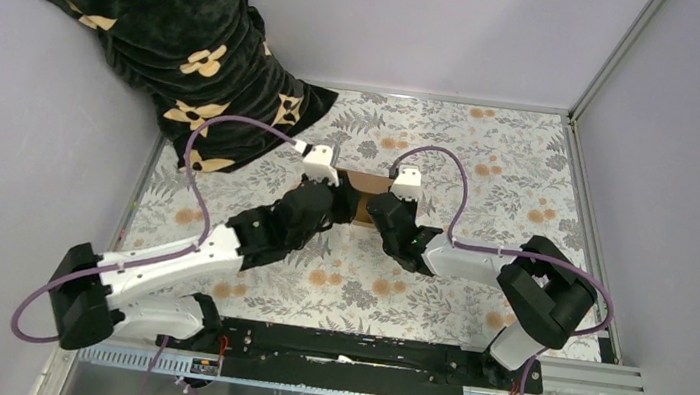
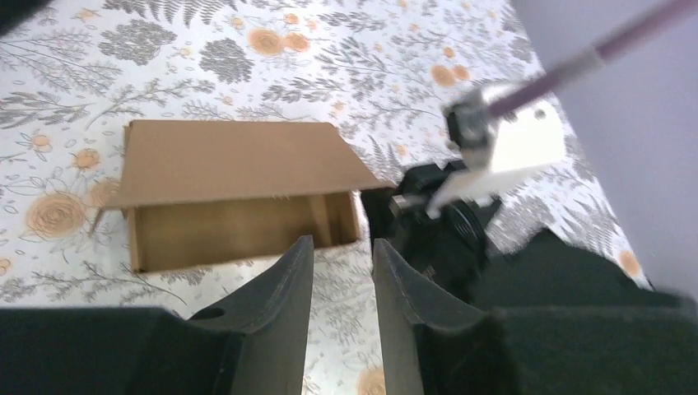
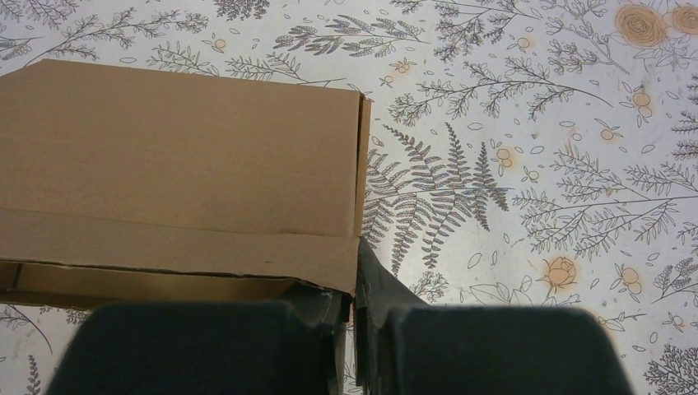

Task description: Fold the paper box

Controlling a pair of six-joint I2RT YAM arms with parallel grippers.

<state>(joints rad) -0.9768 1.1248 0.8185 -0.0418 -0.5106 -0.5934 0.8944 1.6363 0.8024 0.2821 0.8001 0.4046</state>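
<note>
Your two arms meet over the middle of a flower-patterned desk [image 1: 491, 165], with grey walls around it. The paper box [image 1: 364, 183] sits at the centre of the desk, mostly hidden in the overhead view between the two wrists. Only a strip of brown cardboard shows there.

Your left arm reaches in from 7 o'clock. Through its wrist camera, the left tool [image 2: 342, 259] is parted, its two dark fingers [image 2: 296, 280] standing apart with only patterned desk between them. It holds nothing and sits high above the box, which lies towards 11 o'clock of the fingertips. From this side the box is partly formed. Its walls stand up, its hollow side faces the camera, and a broad flap leans over the top.

Your right arm comes in from 4 o'clock. Through its wrist camera, the right tool [image 3: 355, 288] is closed, pinching the end wall of the box at its near corner. One finger goes under the cardboard and the other rises just outside it. The box fills that view from 9 to 12 o'clock, with a crease running across its top panel.

A black blanket [image 1: 174, 35] with tan flower shapes hangs at 10 o'clock, draping onto the far left corner of the desk. Purple cables [image 1: 200, 139] loop above both wrists.
</note>
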